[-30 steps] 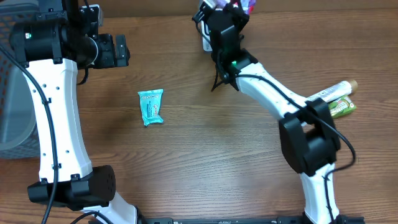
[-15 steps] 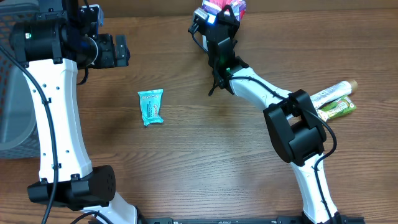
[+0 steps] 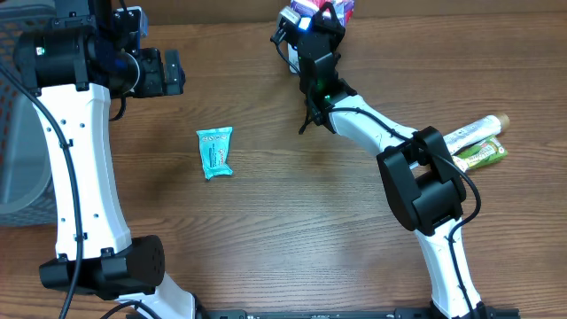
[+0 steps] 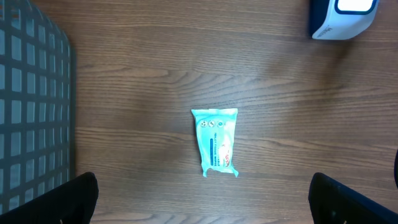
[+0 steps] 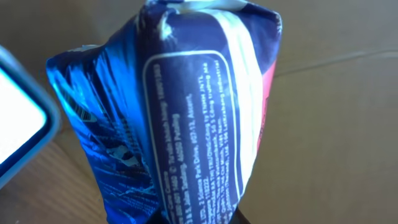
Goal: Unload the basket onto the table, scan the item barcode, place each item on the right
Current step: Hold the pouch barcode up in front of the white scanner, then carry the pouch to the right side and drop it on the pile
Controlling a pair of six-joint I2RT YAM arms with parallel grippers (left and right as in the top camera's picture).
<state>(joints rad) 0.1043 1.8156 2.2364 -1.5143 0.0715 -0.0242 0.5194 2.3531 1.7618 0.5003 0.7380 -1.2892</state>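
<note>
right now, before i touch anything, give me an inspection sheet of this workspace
surface: wooden table, bare between the things
job's things: blue and pink packet held up with its printed side toward the right wrist camera; white scanner right beside it
clutter: teal packet lying flat; white tube and green packet side by side at the right edge
grippers: left gripper open, empty; right gripper shut on the blue and pink packet
cables: black cables run along both arms
surroundings: grey mesh basket at the left edge
</note>
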